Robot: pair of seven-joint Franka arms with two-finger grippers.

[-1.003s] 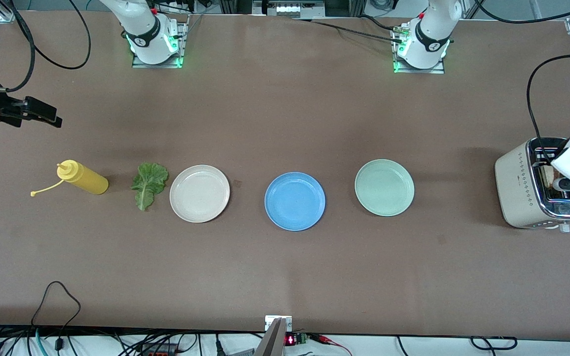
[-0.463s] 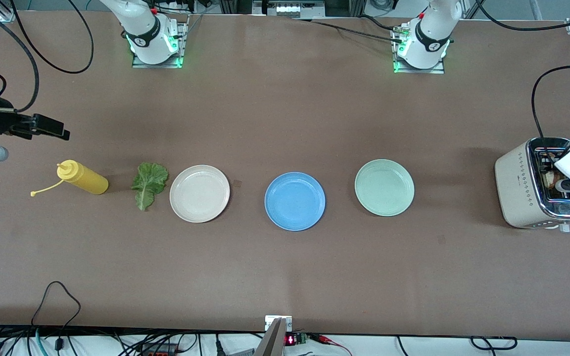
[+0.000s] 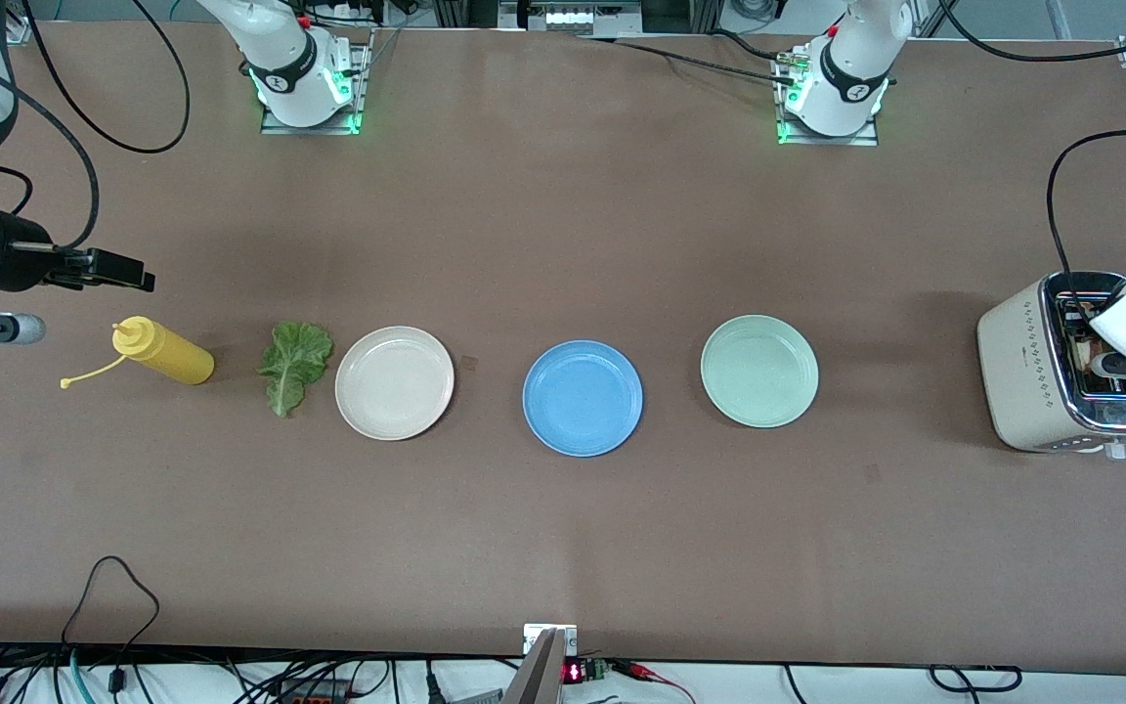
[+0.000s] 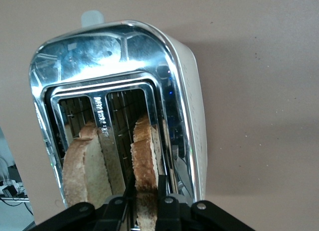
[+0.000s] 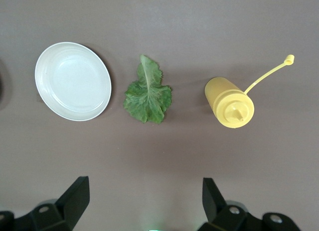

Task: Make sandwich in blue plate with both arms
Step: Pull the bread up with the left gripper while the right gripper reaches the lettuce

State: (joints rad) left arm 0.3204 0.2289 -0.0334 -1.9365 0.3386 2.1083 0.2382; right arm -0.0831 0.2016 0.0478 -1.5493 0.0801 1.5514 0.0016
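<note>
The blue plate [image 3: 583,398] lies bare at the table's middle. A ruffled green lettuce leaf [image 3: 291,364] lies flat on the table beside the cream plate; it also shows in the right wrist view [image 5: 148,95]. Two toasted bread slices stand in the toaster's [image 3: 1032,372] slots. My left gripper [image 3: 1125,367] is down over the toaster, its jaws shut on one bread slice [image 4: 145,161]. The second slice [image 4: 84,166] stands in the neighbouring slot. My right gripper [image 3: 133,276] is open and empty above the table by the yellow bottle, and it shows in its wrist view [image 5: 144,191].
A cream-white plate [image 3: 394,382] and a pale mint-green plate [image 3: 758,371] flank the blue plate. A yellow squeeze bottle [image 3: 164,352] lies on its side at the right arm's end. The toaster stands at the left arm's end near the table edge.
My right gripper has come in from the table's end toward the yellow bottle. My left gripper has shifted slightly over the toaster slot.
</note>
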